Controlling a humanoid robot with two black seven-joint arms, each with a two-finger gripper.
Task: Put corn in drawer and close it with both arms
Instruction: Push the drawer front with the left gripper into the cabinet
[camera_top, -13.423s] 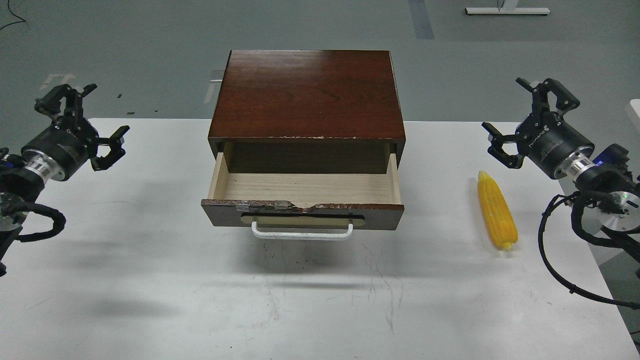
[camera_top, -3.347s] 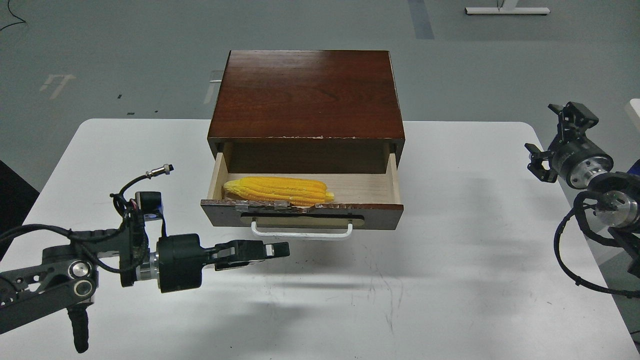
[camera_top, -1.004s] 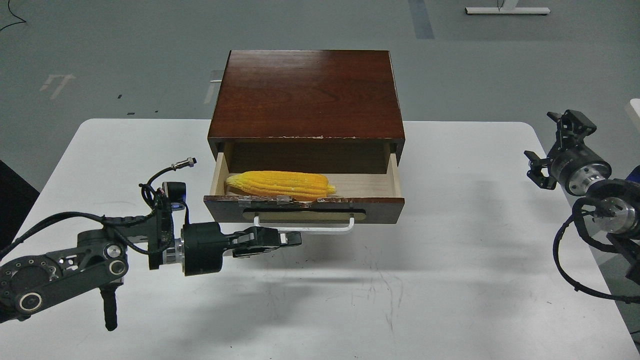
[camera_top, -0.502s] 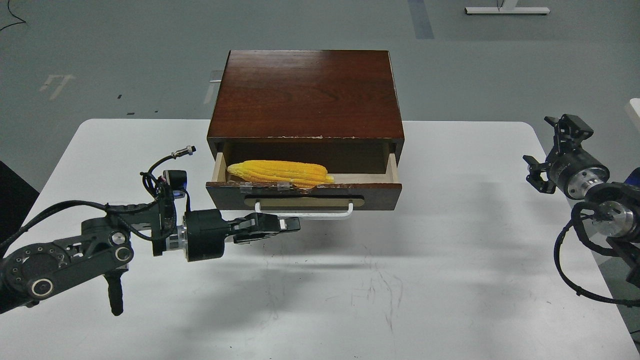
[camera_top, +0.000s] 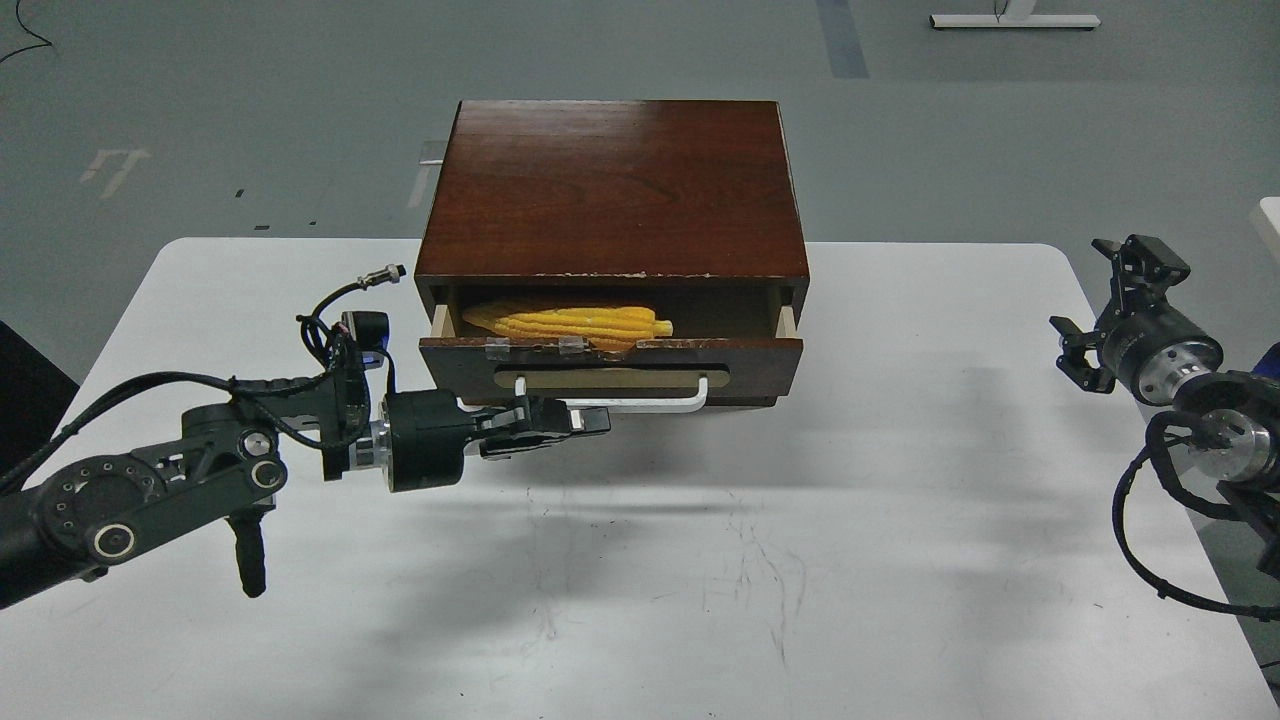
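Your left gripper (camera_top: 585, 420) lies sideways against the white bar handle (camera_top: 612, 393) of the shallow pale-wood drawer with its dark brown front (camera_top: 610, 364), fingers drawn together. The yellow, pointed corn cob (camera_top: 570, 321) lies inside that drawer, toward its left end, with only a narrow strip of the tray left outside the dark wooden cabinet (camera_top: 610, 190). Push straight toward the cabinet and keep contact level, because a push left of the handle's middle could skew the drawer. Your right gripper (camera_top: 1105, 305) hangs well to the right of the cabinet, fingers apart, holding nothing.
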